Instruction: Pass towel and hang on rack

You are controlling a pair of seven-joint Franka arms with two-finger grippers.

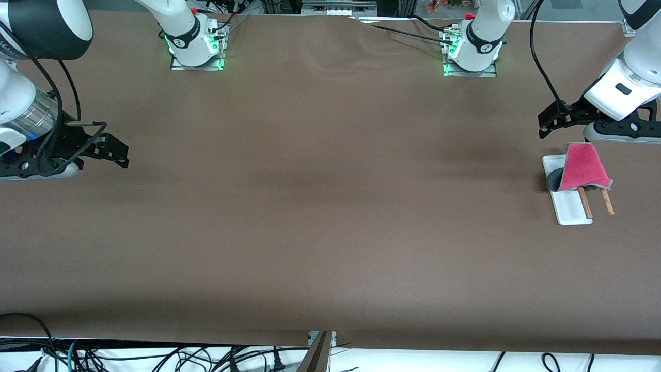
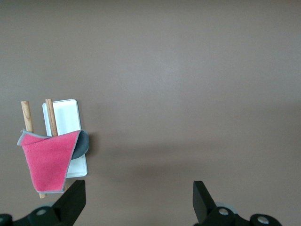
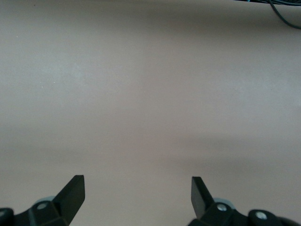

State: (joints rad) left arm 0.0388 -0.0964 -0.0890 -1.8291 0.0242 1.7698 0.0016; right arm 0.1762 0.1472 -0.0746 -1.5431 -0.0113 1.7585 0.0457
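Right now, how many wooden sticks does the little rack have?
2. Both wooden rods lie side by side over the rack's white base, at the left arm's end of the table. The towel drapes over them, hiding their upper parts.

A wide brown surface (image 1: 310, 206) fills the scene, its covering faintly wrinkled toward the arms' bases and crossed by soft dark shadows. Black cables (image 1: 155, 356) lie tangled on a white ledge (image 1: 439, 361) along the edge nearest the front camera. Lighting is even.
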